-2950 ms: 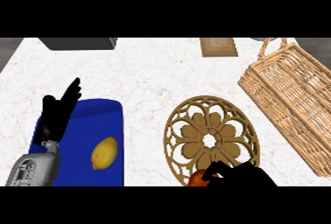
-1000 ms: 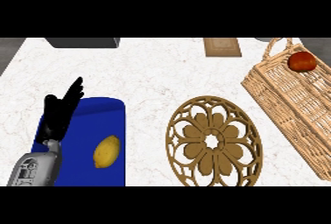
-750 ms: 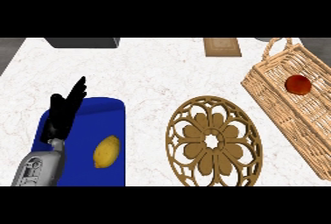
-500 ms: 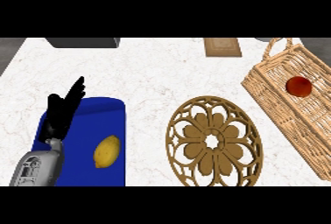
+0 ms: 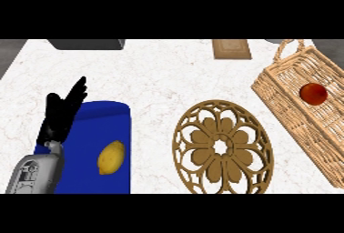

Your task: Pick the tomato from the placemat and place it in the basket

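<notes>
On white marble counter [image 5: 154,73] | tomato [image 5: 314,93] in basket [image 5: 295,73] | left robot hand [image 5: 62,116] spread (resting)

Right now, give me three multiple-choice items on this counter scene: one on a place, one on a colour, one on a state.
1. Where is the tomato?
A. on the round wooden placemat
B. inside the wicker basket
C. on the blue mat

2. What colour is the mat under the lemon?
A. blue
B. green
C. red

3. How is the left hand?
A. curled round the lemon
B. open, holding nothing
C. pressing on the basket

Answers: 1 B, the tomato lies within the basket walls. 2 A, the lemon rests on blue. 3 B, its fingers are straight at the mat's left edge.
</notes>
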